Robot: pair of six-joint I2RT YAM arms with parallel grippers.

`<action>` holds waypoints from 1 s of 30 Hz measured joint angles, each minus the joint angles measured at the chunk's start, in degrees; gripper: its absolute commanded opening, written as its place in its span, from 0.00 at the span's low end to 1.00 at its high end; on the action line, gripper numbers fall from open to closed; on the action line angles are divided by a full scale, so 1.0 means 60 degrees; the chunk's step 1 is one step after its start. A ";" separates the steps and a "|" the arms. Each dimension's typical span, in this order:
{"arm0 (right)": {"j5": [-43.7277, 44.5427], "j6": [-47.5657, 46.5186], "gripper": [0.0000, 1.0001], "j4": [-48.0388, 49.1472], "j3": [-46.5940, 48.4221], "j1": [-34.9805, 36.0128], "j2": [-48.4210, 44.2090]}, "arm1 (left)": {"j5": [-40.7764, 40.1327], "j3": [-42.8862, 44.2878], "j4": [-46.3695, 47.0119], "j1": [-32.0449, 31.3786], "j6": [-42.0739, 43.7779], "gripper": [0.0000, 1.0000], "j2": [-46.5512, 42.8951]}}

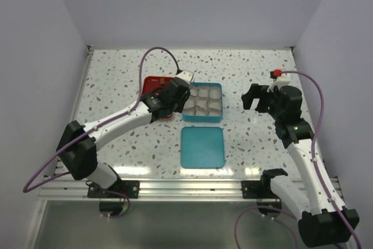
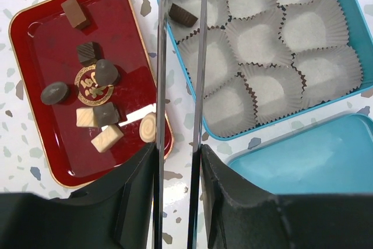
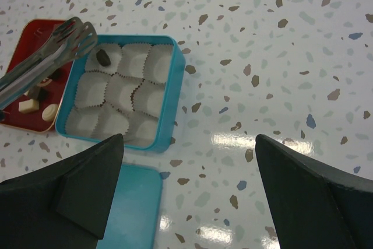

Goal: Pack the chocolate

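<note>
Tongs [image 2: 161, 56] gripped by the left gripper [image 2: 178, 161] overhang the tin [image 2: 355, 33]; chocolate [image 2: 106, 71] lies leftward on the red tray [image 2: 52, 138]; right gripper [image 3: 187, 161] gapes.

A: Tray [image 2: 35, 86]? Red, glossy, gold-rimmed. Tongs [image 2: 200, 86]? Polished metal, mirror-bright.
B: Cups [image 2: 256, 45]: white pleated paper, matt. Tin [image 3: 170, 91], lid [image 2: 303, 155]: smooth teal. Chocolate [image 2: 88, 52]: dull sheen. Table [image 3: 262, 56]: speckled, shiny.

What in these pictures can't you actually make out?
1. Top view: the left arm covers most of the red tray; what lies on it is hidden.
2. Left wrist view: the tongs run off the top edge, tips unseen; whether they touch the dark chocolate in the tin is unclear.
3. Right wrist view: the teal lid is cut by the bottom edge and one of the right fingers.
</note>
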 measured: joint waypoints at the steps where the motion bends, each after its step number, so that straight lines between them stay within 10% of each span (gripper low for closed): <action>1: 0.0000 0.0000 0.99 0.0000 0.0000 0.0000 0.0000 | -0.0022 0.0000 0.0000 0.0000 0.0000 0.38 0.0000; 30: -0.0033 0.0000 0.99 0.0004 -0.0004 0.0000 0.0135 | -0.0561 -0.1636 0.0310 0.2157 -0.0033 0.39 -0.0699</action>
